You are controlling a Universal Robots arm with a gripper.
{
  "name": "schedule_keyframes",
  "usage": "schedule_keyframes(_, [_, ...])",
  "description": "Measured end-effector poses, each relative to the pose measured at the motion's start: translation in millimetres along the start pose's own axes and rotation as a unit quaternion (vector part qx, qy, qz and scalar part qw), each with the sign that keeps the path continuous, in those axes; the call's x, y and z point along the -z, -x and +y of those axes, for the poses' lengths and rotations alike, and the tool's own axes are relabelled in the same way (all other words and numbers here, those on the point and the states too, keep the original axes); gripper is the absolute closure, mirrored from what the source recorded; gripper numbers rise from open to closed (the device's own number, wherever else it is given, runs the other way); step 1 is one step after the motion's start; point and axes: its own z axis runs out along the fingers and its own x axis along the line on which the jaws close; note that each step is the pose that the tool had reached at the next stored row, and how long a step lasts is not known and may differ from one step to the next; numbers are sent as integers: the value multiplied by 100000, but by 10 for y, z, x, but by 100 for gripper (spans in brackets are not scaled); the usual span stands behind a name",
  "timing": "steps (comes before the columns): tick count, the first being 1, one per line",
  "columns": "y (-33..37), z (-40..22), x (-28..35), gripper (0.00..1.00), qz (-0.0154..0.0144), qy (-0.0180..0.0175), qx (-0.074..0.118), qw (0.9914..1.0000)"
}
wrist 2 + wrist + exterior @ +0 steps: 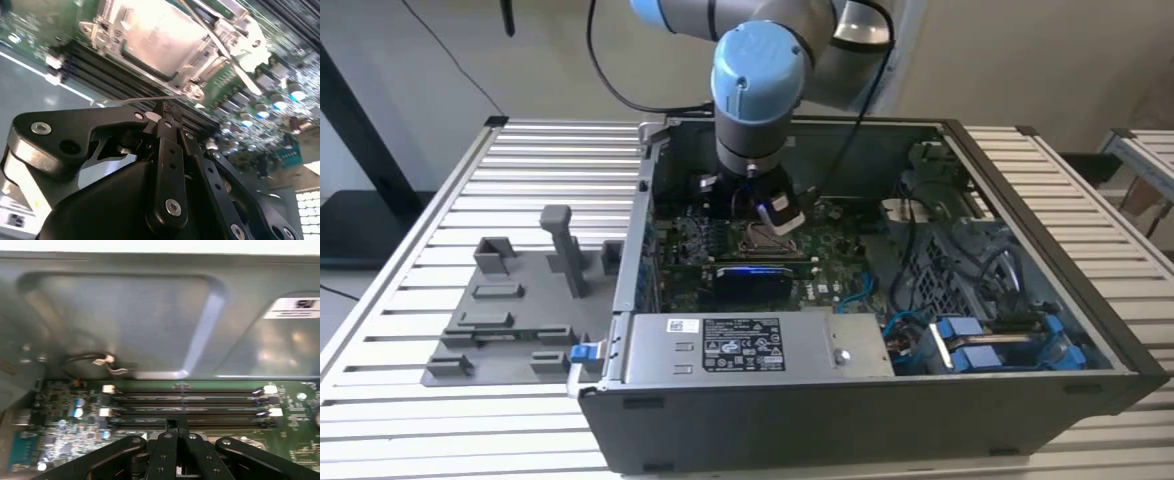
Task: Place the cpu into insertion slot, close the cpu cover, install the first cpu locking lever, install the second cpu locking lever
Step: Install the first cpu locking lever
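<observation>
The cpu point(160, 35) lies in its socket with its silver top showing through the cut-out of the cpu cover point(175, 80), which lies flat over it. A thin locking lever point(240, 70) runs along one side of the socket. Another thin metal rod point(125, 101) ends right at my fingertips point(167, 112). My gripper point(167, 106) hangs just beside the socket, over the memory slots point(185, 402), with its fingers pressed together. In the exterior view the gripper point(778, 222) sits low inside the computer case, at the socket point(761, 240).
The open case point(854, 420) has a white-labelled power-supply box point(747, 345) at the front and blue cables point(961, 340) towards the exterior view's right. A grey fixture point(507, 300) stands on the slatted table point(400, 420) at the exterior view's left. The case wall point(125, 315) rises behind the memory slots.
</observation>
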Motion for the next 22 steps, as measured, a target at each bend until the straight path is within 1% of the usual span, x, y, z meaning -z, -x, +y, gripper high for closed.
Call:
schedule_keyframes(2, [-12,-5,2,89,-4,-24,4,100000])
schedule_keyframes(6, [-18,-45,23,89,-2,-24,9,100000])
schedule_keyframes(12, [-18,-61,-6,89,-113,-68,59,100000])
schedule_keyframes(15, [0,-65,-16,89,-119,-68,65,100000])
schedule_keyframes(19, [53,-68,-22,89,-124,-64,68,100000])
schedule_keyframes(22, [61,-68,-15,89,-92,-45,43,100000])
